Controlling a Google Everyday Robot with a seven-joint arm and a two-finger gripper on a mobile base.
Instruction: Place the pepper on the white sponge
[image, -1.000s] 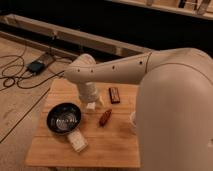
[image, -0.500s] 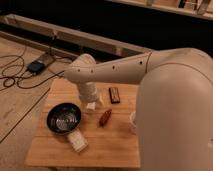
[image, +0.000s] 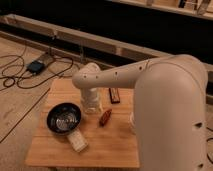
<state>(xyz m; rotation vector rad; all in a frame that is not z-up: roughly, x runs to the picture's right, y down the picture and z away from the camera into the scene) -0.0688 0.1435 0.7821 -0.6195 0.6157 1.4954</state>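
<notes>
The arm has moved since half a second ago: it has lowered the gripper toward the table, its big white shoulder filling the right of the view and its forearm reaching leftward over the wooden table (image: 117, 150). The wrist bends down, so the gripper (image: 92, 107) points at the tabletop. It is partly open; whether it is holding anything cannot be told. The pepper (image: 105, 118) lies on the table just right of the gripper. The white sponge (image: 77, 141) sits nearer the camera, below and left of it, touching the black bowl (image: 64, 118).
</notes>
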